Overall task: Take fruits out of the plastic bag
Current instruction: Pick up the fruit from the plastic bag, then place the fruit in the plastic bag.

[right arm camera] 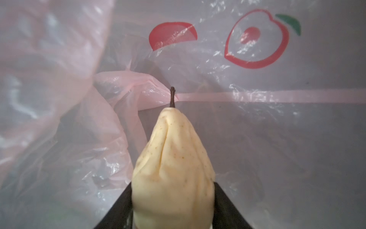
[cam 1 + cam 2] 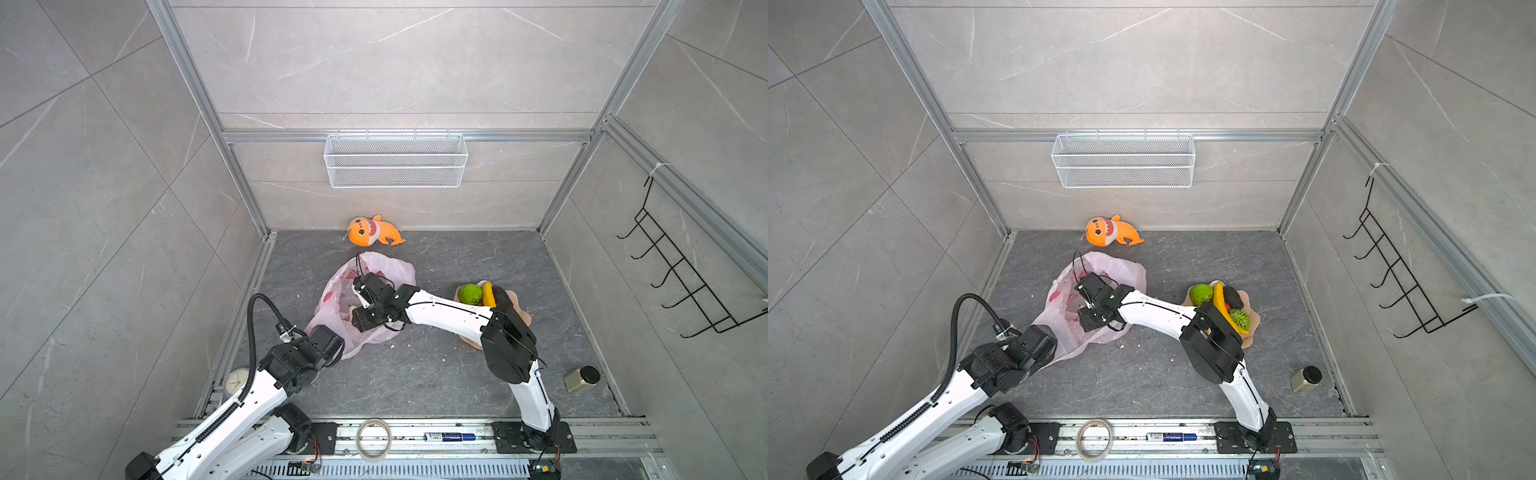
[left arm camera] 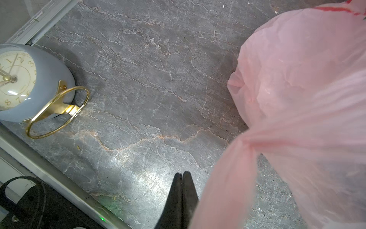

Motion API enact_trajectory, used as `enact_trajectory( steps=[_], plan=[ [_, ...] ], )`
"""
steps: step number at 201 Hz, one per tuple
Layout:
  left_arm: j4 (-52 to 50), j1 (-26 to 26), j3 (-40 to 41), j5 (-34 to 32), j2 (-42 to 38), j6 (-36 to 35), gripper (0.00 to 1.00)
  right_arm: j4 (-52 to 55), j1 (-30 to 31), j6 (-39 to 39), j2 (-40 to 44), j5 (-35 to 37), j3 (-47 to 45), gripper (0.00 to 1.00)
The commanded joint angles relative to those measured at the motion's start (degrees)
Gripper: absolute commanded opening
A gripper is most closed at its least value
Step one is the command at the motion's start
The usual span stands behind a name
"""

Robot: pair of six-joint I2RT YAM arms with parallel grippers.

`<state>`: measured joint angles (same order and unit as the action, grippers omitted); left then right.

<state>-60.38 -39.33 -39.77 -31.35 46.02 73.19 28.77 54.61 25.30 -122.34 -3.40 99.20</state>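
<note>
**Top views.** In both top views the plastic bag point(image 2: 390, 268) lies a bit left of the middle of the tabletop point(image 2: 436, 374), with its mouth open. The right arm reaches inside it, so its jaws are hidden here. The left arm sits at the bag's front corner.

Near the right edge, the peach plate point(image 2: 1255, 322) already holds a round green fruit point(image 2: 1201, 294), a banana point(image 2: 1219, 295), a dark avocado point(image 2: 1232, 297) and a bumpy green ball point(image 2: 1240, 318). So a good part of the job looks done.

Bare tabletop lies between bag and plate, but the right arm's own elbow hangs over the plate's front part. A plush shark point(image 2: 374, 231) lies at the back edge. A clock point(image 2: 236, 381) sits in the front left corner and a jar point(image 2: 582, 378) in the front right corner. All three are away from that path.

**Left wrist view.** The left jaws are pressed tight together, with nothing seen between the tips. The pink bag is pulled up just beside them. It cannot be told whether any film is pinched lower down.

**Right wrist view.** The right jaws grip a beige pear point(image 1: 174, 158) by its fat end. It is inside the bag, with its stem pointing at the bag's far wall. The pear must be lifted out next. Loose film bunches close on one side and could cling. It cannot be told whether more fruit is left.
</note>
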Motion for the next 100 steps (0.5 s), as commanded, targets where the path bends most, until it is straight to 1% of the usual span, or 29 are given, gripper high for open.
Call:
enact_trajectory(
  steps=[1,18,55,100],
  plan=[
    [-2.5,0.2,-0.8,-1.6,-0.7,0.5,0.0,-0.5,-0.8,3.5,0.5,0.9,-0.9,0.44],
    [-2.6,0.2,-0.7,-1.5,-0.9,0.6,0.0,-1.3,-1.3,5.3,0.4,1.2,-1.6,0.44],
    [-2.1,0.2,-0.5,-1.4,-0.9,0.6,0.0,-1.6,-1.8,6.6,-0.2,1.0,-1.1,0.44],
    [-1.8,0.2,-0.8,-0.8,-0.7,0.4,0.0,0.4,-2.2,8.3,-1.8,4.3,0.5,0.44]
  ],
)
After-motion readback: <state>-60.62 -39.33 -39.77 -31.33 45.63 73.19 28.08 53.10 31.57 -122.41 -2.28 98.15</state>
